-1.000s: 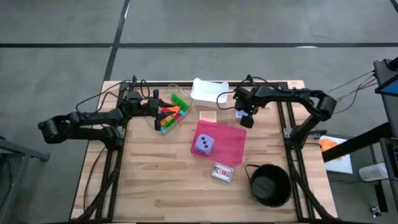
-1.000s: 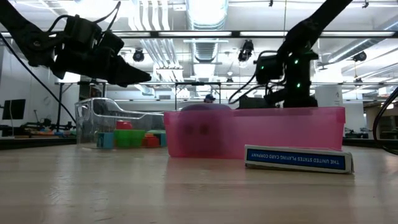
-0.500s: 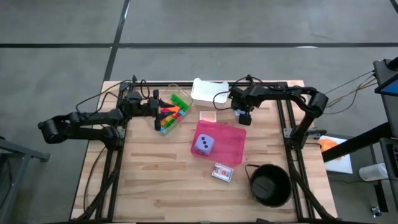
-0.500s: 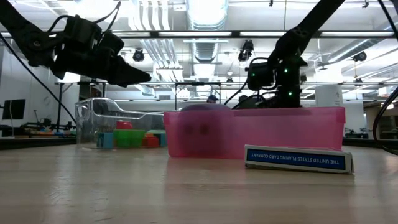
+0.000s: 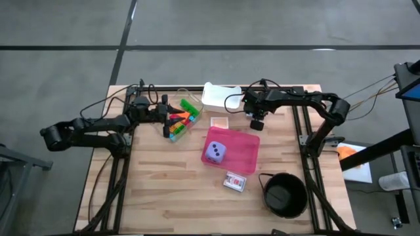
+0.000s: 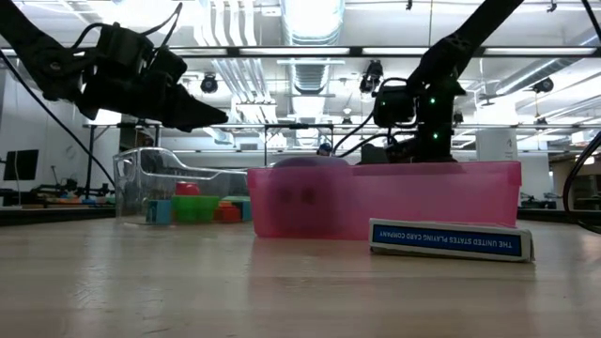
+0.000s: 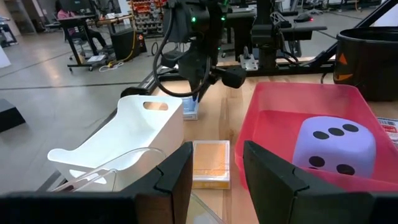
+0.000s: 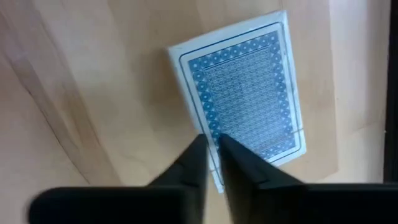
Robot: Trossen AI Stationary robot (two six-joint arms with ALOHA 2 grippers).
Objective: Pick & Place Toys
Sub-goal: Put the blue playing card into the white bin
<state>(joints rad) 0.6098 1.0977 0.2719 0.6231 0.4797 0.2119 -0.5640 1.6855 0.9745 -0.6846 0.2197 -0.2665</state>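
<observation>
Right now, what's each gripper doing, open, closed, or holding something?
Left gripper: open, holding nothing, beside the bricks.
Right gripper: closed above the blue-backed card; whether it pinches the card cannot be told.

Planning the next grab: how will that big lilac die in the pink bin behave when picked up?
The lilac die looks bulky beside the left gripper's fingers, so it probably needs wide jaws. Its corners look rounded, so it may tumble if nudged, though the pink bin walls should contain it. It appears smooth, possibly slippery.
</observation>
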